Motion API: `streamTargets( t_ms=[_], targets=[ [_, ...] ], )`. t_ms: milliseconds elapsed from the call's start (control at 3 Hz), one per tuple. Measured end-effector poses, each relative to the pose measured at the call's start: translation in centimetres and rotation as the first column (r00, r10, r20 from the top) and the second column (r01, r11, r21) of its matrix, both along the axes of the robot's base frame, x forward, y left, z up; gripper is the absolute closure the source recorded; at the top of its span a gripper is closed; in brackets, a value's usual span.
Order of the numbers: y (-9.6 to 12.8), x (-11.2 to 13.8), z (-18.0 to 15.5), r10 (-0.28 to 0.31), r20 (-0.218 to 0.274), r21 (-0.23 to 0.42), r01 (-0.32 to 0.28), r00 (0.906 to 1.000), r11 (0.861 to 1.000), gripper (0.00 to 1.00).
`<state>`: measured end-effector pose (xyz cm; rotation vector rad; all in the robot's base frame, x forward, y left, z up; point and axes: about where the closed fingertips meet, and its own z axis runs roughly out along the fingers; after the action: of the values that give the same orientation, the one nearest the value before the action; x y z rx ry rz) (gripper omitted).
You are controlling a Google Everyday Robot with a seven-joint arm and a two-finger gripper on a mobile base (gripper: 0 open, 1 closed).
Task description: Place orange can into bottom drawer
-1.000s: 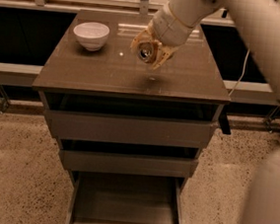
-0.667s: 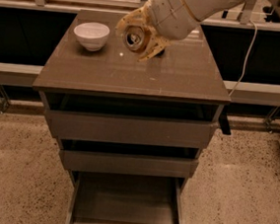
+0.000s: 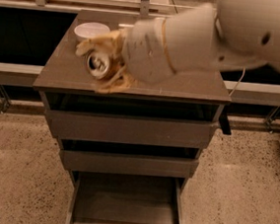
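Note:
My gripper (image 3: 101, 63) fills the upper middle of the camera view, its tan fingers (image 3: 114, 80) shut on the orange can (image 3: 98, 63). The can lies on its side in the grip with its silver top facing the camera, held in the air in front of the cabinet top (image 3: 182, 86). The bottom drawer (image 3: 123, 206) is pulled out at the foot of the cabinet, showing a flat dark floor with nothing in it. The can is well above the drawer and to the left of its middle.
A white bowl (image 3: 88, 29) stands at the back left of the cabinet top, partly behind my gripper. The two upper drawers (image 3: 128, 128) stand slightly open. My big white arm (image 3: 227, 33) covers the upper right. Speckled floor lies on both sides.
My arm has swung toward the camera and higher with the can, so gripper and can now look much bigger. The can's top now faces the camera. The drawers have not moved.

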<state>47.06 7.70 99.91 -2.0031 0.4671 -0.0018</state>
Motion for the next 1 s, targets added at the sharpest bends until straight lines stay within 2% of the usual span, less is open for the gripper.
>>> streamTargets(
  t_ms=[333,667,1000],
  targets=[
    [1.1,-3.0,-6.0,0.051,-0.135,0.183,-0.026,0.9895,0.983,1.00],
    [0.3,-7.5,-11.4,0.132,-0.379,0.410,0.038,0.9161,0.911,1.00],
    [-1.5,-11.9,-18.4,0.168,-0.593,0.437,0.140,0.7876,0.888,1.00]
  ],
)
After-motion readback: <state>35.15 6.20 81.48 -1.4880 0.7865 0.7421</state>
